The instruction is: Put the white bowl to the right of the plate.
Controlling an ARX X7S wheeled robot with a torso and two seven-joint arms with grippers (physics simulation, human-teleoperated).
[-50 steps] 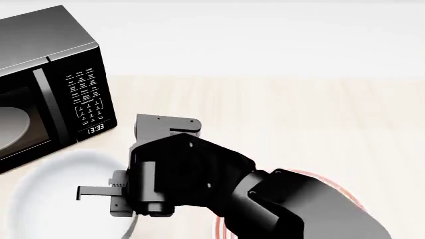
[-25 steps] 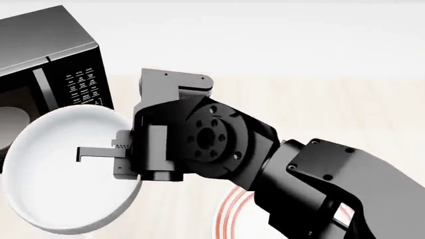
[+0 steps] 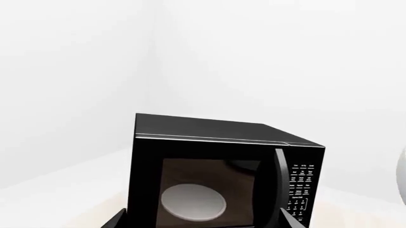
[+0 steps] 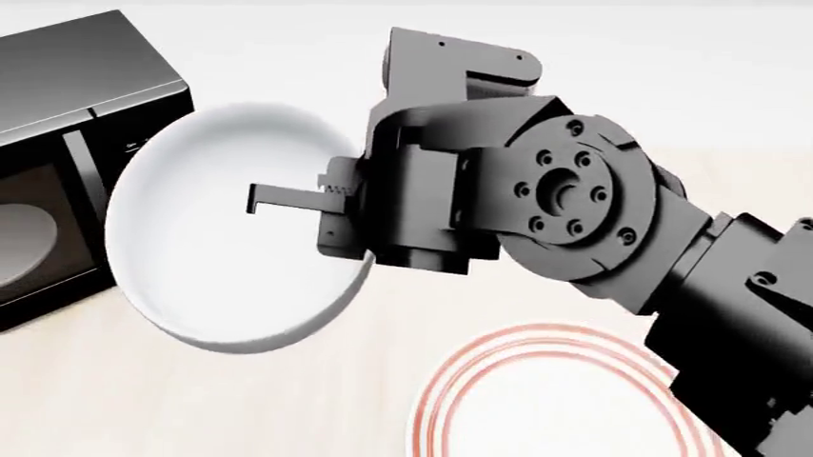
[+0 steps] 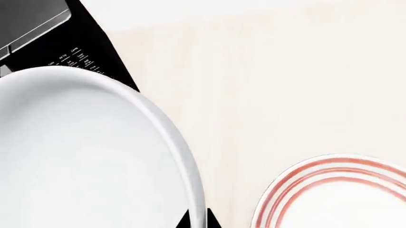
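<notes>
glossy round white bowl (image 4: 228,238), red-ringed flat plate (image 4: 546,400)

Open tabletop (image 4: 711,238) at three o'clock, black microwave (image 4: 76,143) blocking nine, plate (image 4: 546,400) low at five.

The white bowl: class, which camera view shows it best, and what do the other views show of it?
The head view: there the whole white bowl shows, lifted and tilted, its rim pinched by the right gripper. The right wrist view crops it to one close section of rim and inside. The left wrist view catches only a pale sliver at the frame's edge.
</notes>
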